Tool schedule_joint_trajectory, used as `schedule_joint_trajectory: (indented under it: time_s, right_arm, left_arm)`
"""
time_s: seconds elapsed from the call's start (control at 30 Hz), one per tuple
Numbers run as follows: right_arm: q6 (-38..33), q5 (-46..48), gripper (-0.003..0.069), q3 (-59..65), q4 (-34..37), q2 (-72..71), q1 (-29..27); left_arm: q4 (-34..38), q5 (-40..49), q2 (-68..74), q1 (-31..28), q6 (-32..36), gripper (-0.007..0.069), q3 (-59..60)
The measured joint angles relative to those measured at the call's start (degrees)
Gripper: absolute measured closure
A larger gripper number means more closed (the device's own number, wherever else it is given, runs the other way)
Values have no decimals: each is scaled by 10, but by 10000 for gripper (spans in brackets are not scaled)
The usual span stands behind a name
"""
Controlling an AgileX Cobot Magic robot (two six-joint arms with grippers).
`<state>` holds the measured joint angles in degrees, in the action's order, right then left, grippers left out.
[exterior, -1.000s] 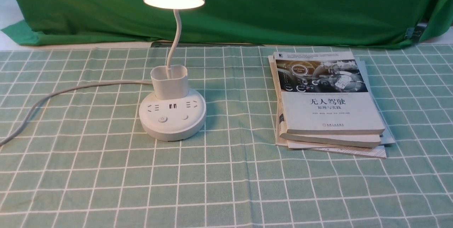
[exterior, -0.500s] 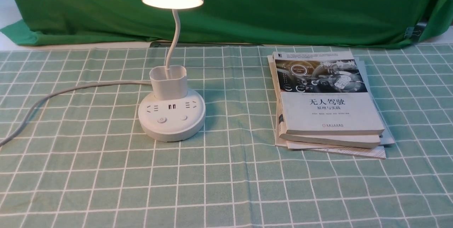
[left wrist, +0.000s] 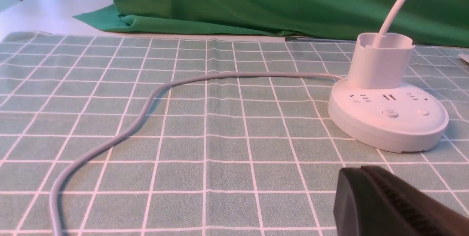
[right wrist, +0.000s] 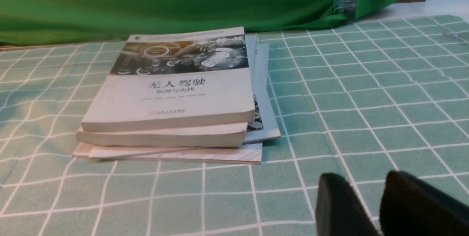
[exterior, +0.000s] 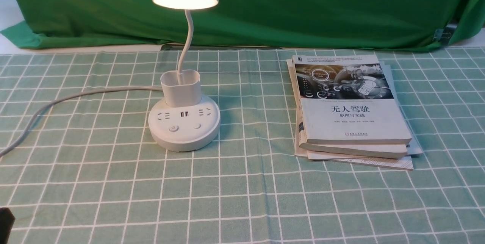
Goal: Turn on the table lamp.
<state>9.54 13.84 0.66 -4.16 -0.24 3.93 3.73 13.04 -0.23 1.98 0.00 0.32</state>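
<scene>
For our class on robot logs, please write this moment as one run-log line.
table lamp: lit | left gripper: jaws together, holding nothing | right gripper: off the books | task state: lamp on

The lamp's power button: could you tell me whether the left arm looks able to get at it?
Probably yes: the power button faces up on the near part of the base, and nothing visible stands over it.

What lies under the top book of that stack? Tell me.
Under the top book sits another thick book, with flatter printed items below; their covers are mostly hidden.
</scene>
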Motion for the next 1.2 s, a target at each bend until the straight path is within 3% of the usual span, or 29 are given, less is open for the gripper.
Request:
schedule_joint_trajectory:
  time_s: [1.2]
  right_arm:
    - [0, 0, 418, 0, 0, 0, 0]
  left_arm:
    - [2, 0, 0, 0, 14, 624, 0]
